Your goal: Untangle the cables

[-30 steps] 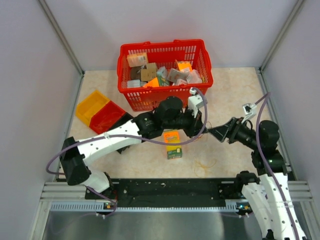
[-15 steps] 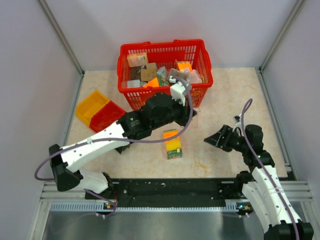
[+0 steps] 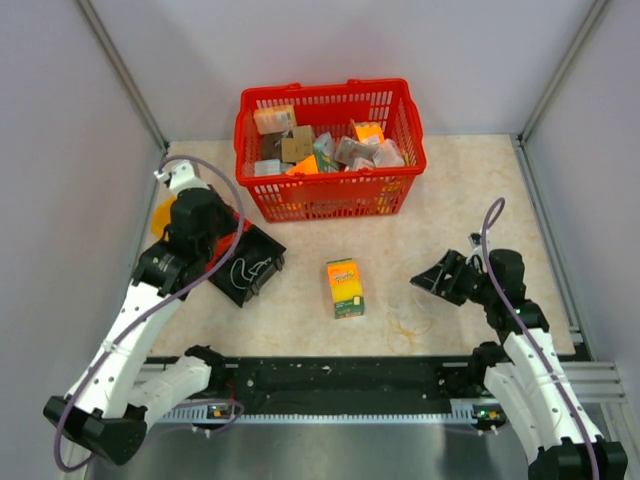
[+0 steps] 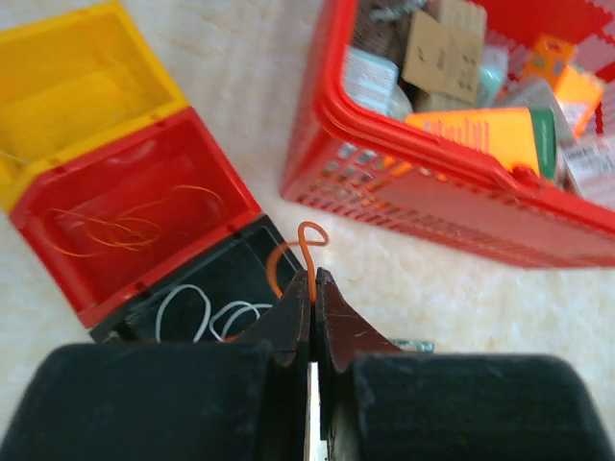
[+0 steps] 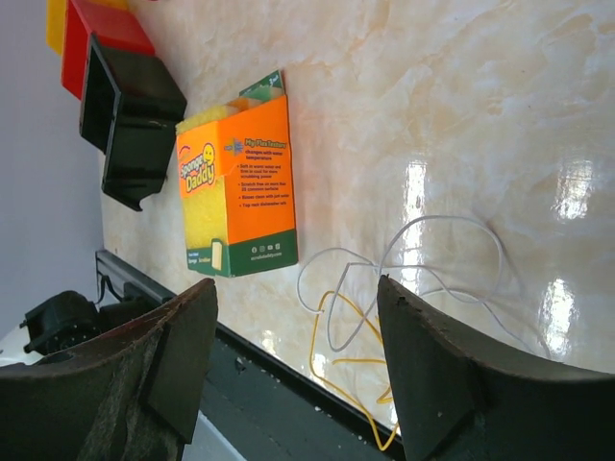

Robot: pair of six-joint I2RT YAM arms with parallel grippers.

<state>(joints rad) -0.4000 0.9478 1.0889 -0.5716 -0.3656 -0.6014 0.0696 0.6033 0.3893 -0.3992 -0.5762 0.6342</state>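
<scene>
A loose tangle of thin cables (image 3: pixel 410 320) lies on the table near its front edge, right of the orange and green sponge box (image 3: pixel 344 287). In the right wrist view it is a white cable (image 5: pixel 447 218) looped over a yellow cable (image 5: pixel 313 342). My right gripper (image 5: pixel 296 288) hovers over them, open and holding nothing; the top view shows it (image 3: pixel 425 278) just right of the tangle. My left gripper (image 4: pixel 315 279) is shut on an orange cable (image 4: pixel 312 264) that loops up from its tips, above the black bin (image 4: pixel 245 274).
Three small bins stand at the left: yellow bin (image 4: pixel 77 96), red bin (image 4: pixel 58 259) holding orange wires (image 4: pixel 106 230), and black bin (image 3: pixel 262 250) holding white wires (image 4: pixel 182 287). A red basket (image 3: pixel 330 195) full of packages stands at the back.
My left arm has swung from the middle of the table, above the sponge box, to the left over the bins. The right arm has drawn back and lowered towards the tangle.
</scene>
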